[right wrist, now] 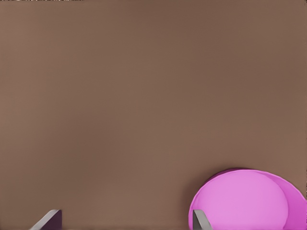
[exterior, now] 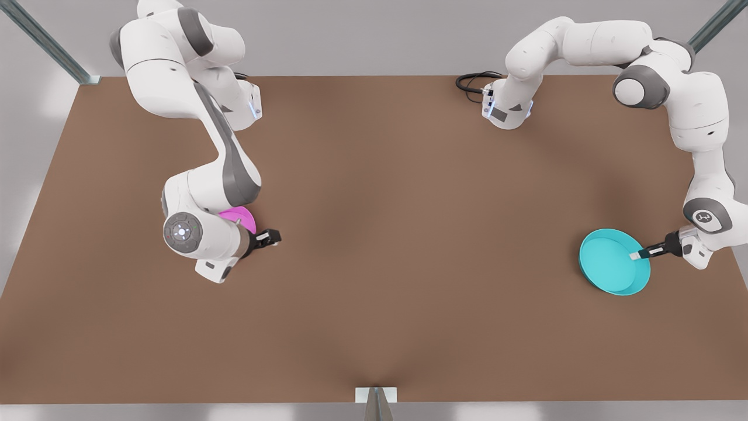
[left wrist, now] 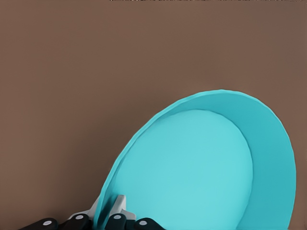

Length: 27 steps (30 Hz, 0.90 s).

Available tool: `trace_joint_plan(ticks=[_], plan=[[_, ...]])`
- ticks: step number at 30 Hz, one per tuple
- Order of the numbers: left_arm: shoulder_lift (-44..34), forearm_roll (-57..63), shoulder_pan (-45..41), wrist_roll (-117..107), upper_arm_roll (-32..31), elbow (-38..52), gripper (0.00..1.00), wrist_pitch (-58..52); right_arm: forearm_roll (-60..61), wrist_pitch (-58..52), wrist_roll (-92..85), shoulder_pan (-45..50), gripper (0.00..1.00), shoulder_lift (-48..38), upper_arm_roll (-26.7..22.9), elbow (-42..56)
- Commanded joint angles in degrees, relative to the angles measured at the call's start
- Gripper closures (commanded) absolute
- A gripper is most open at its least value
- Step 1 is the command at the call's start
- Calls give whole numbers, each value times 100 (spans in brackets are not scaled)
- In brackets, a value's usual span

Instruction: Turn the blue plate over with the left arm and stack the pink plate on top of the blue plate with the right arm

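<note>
**Blue plate clamped and tilted; pink plate on surface**

Left pincer (exterior: 636,255) clamped on rim of blue plate (exterior: 612,261), raised on edge over brown surface (exterior: 409,234). Left wrist view: fingers (left wrist: 112,207) astride rim. Right pincer (exterior: 274,237) apart, just beside pink plate (right wrist: 249,201), half hidden behind arm in front view.

I am working in a simulated lab cell: a bare brown table (exterior: 374,245) under flat grey surroundings, metal frame struts (exterior: 47,41) at the corners, and two white arms (exterior: 193,117) bolted at its far edge.
</note>
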Motion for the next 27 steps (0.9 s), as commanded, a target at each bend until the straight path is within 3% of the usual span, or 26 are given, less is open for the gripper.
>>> trace_joint_plan(ticks=[1, 21, 27], plan=[[0, 56, 0, -8, 0, 0, 77, -1, 1, 0, 9, -8, 0, -1, 0, 0], [-202, 100, -26, 80, 26, 35, 79, -273, 10, 0, 18, -122, 0, 87, 9, -9], [-519, 882, -316, 53, -27, 53, 79, -414, 1, 0, 35, -113, 0, 87, 9, -9]])
